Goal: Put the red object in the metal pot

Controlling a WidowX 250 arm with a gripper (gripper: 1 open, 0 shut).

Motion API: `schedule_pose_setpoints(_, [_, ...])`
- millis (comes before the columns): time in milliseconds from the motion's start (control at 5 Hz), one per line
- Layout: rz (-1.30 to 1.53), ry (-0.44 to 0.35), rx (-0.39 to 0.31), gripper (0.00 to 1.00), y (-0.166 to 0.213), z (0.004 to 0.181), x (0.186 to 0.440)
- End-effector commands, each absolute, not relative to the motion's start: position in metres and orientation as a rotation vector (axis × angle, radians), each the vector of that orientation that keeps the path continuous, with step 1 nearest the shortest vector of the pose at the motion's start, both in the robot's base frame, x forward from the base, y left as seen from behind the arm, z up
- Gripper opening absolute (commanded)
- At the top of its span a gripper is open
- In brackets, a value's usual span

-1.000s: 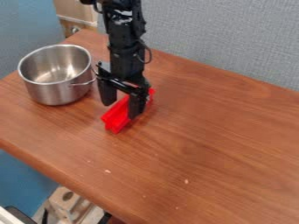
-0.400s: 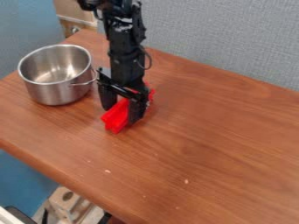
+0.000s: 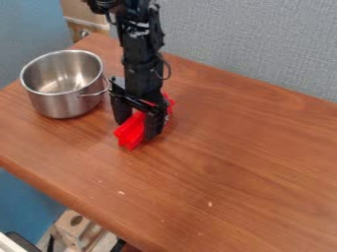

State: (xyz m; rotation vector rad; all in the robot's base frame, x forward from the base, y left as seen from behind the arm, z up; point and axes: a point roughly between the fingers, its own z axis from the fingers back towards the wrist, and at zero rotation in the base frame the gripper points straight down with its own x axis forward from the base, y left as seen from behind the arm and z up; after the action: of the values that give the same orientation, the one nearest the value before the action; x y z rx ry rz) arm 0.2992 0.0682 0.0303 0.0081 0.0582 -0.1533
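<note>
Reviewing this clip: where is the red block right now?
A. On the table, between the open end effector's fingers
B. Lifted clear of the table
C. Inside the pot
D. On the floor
A: the red block lies on the table, with the open end effector lowered around it; the pot stands apart to the left, empty.

This looks like a robot lab or test room rather than a home. A black robot arm point(image 3: 136, 39) stands over a bare wooden bench point(image 3: 224, 148) set against a plain blue-grey wall point(image 3: 263, 39), and pale equipment, too blurred to identify, sits below the bench edge point(image 3: 77, 236).
</note>
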Motion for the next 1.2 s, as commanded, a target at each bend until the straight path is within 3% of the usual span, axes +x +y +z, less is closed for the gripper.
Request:
schedule_pose_setpoints(0, [-0.183, 0.028, 0.024, 0.00, 0.0647, 0.0376, 0.3041])
schedule_pose_setpoints(1000, [-0.193, 0.024, 0.018, 0.00, 0.0580, 0.0421, 0.3023])
